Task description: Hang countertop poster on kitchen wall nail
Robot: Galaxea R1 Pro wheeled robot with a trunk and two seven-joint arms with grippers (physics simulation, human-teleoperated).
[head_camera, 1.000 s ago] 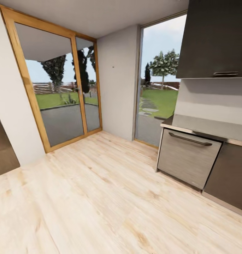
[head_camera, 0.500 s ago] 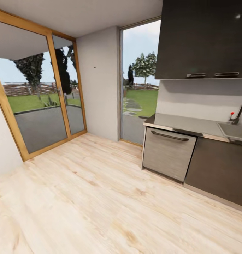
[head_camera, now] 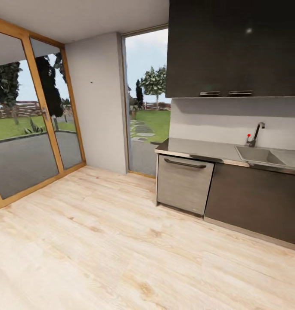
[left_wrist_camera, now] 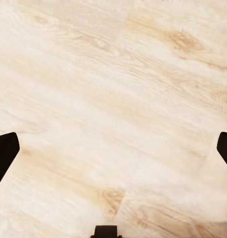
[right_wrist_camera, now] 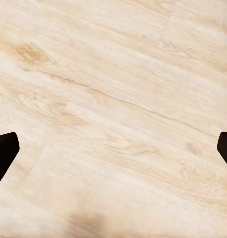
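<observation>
The kitchen countertop runs along the right wall in the head view, a pale grey slab with a steel sink and a chrome tap. The poster is out of view. A wall nail is a dark speck high on the pale grey wall section between the glass door and the window. In the left wrist view my left gripper is open above bare wooden floor, with its dark fingertips at the picture's edges. My right gripper is open over the floor as well.
A steel dishwasher front sits under the counter's left end, beside dark lower cabinets. Dark upper cabinets hang above. A wood-framed glass door and a tall window flank the nail wall. Light wooden floor stretches ahead.
The camera has swung to the right: door and nail wall slid left in the picture, and more of the countertop with the sink and tap came into view.
</observation>
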